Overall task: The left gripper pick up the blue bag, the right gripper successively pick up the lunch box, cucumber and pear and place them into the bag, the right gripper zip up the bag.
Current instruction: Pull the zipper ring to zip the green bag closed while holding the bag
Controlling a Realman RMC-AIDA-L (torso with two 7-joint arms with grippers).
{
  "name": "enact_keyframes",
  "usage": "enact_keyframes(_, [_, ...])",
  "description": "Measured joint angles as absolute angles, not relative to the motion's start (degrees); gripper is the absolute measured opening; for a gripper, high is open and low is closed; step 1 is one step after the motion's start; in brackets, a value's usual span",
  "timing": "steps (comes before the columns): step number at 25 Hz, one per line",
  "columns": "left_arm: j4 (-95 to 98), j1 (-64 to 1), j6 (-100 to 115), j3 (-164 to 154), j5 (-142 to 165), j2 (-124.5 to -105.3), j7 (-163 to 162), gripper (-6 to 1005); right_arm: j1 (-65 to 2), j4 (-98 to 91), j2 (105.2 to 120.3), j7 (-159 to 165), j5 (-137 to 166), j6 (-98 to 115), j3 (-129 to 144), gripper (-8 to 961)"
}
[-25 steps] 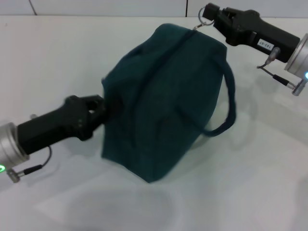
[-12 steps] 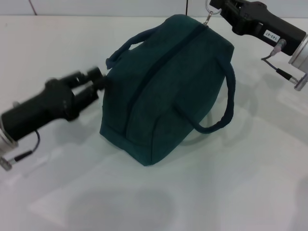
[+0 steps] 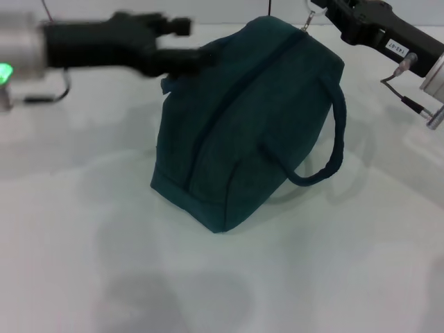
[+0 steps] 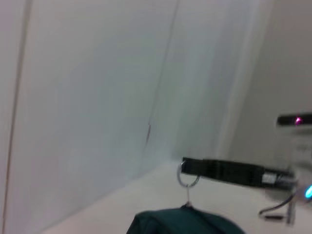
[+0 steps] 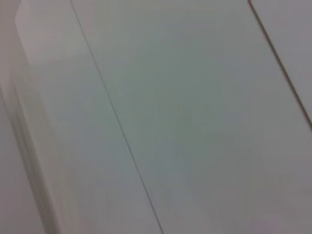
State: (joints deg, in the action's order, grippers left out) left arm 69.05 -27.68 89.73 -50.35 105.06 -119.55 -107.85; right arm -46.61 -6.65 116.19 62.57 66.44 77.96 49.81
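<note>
The blue bag [image 3: 250, 118] stands on the white table with its zipper closed along the top. My right gripper [image 3: 320, 10] is at the bag's far right top corner, shut on the ring zipper pull [image 3: 309, 21]. The left wrist view shows that ring [image 4: 188, 178] hanging under the right gripper [image 4: 187, 165] above the bag's top [image 4: 180, 223]. My left gripper [image 3: 191, 40] hovers at the bag's upper left, by the far handle, its fingers apart and holding nothing. The lunch box, cucumber and pear are out of view.
The white table [image 3: 347, 263] spreads in front of and beside the bag. One handle loop [image 3: 333, 146] droops off the bag's right side. A panelled wall [image 5: 146, 97] fills the right wrist view.
The left gripper let go of the bag's left side and swung up toward the back left. The bag settled upright. The right gripper rose slightly, still holding the zipper pull.
</note>
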Motion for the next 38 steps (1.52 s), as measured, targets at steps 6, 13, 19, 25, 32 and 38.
enact_keyframes(6, [90.7,-31.27,86.32,-66.25,117.72,-119.57,-134.13,834,-46.65,-6.45,116.19,62.58,65.74,78.02,49.78,16])
enact_keyframes(13, [94.06,-31.81,81.25,-77.44,127.73,-119.63,-145.84,897,-46.97,-6.23,116.19,62.58,65.73,78.07,49.95,15])
enact_keyframes(19, [93.61,-31.41,78.38,-80.72,133.8,-119.68,-148.83,894,-47.01,-6.23,116.19,62.58,65.73,78.25,50.11,15])
enact_keyframes(25, [93.38,-30.87,77.78,-82.62,135.38,-119.73,-146.91,762,-47.03,-6.23,116.19,62.58,65.74,78.31,50.04,16])
enact_keyframes(32, [93.36,-30.82,77.06,-82.93,135.5,-119.75,-146.09,495,-47.01,-6.25,116.19,62.58,65.74,78.25,50.04,16])
enact_keyframes(38, [93.36,-30.98,77.03,-82.96,135.32,-119.69,-146.07,312,-46.83,-6.24,116.19,62.58,65.74,78.19,49.83,15])
